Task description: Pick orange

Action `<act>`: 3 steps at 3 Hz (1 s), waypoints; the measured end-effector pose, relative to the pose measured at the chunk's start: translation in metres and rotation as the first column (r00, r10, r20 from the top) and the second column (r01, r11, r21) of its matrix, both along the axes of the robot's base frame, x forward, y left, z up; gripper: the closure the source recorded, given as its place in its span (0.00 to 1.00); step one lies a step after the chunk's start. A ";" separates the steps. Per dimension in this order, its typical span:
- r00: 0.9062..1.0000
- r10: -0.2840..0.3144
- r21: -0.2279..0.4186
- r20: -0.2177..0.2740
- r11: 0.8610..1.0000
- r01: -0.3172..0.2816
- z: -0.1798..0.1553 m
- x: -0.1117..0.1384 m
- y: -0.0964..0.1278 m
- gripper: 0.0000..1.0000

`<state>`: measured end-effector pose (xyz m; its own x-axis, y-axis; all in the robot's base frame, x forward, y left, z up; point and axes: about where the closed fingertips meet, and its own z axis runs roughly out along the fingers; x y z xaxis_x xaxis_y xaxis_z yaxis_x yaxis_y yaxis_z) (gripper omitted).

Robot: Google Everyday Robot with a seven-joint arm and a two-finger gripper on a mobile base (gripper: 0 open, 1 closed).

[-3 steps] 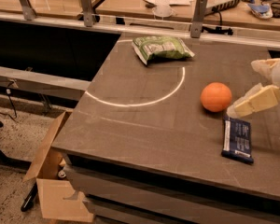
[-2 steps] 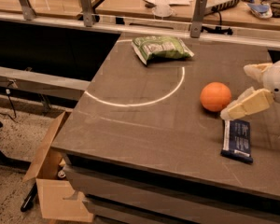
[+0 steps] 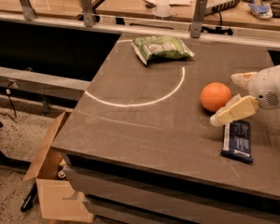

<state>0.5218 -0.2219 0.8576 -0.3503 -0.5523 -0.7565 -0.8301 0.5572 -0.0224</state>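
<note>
The orange (image 3: 215, 96) sits on the worktop (image 3: 144, 139) towards its right side, just outside the white arc (image 3: 144, 102) marked on the surface and a little above the dark wrapped bar (image 3: 237, 141). The hand (image 3: 224, 99) comes in from the right with its two fingers spread wide and nothing between them. The lower finger lies just beside the fruit's lower right flank, and the upper finger stands off to its upper right.

The chief risk is that the fruit is round and free to roll. If one finger meets it before the other, it is likely to be nudged leftward, out of the opening and across the bare surface. The lower finger looks much the closer of the two, so an uneven close seems the probable cause. Closing too near the front of the orange could also squeeze it out forwards. The bar lies close under the lower finger and might be dragged if the hand dips.

Compared with a second ago, the hand has advanced leftward, so its fingers now begin to flank the orange. The orange, the bar and the green snack bag (image 3: 162, 48) have not shifted.
</note>
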 end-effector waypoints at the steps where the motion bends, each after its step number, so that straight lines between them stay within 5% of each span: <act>1: 1.000 0.017 0.013 -0.011 1.000 -0.017 -0.009 0.002 0.008 0.25; 2: 1.000 0.025 0.030 -0.009 0.999 -0.024 -0.011 0.004 0.013 0.49; 3: 0.998 -0.029 0.109 0.056 0.994 0.023 0.015 0.013 0.019 0.80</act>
<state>0.5345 -0.2027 0.8729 -0.3178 -0.4570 -0.8308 -0.8143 0.5804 -0.0078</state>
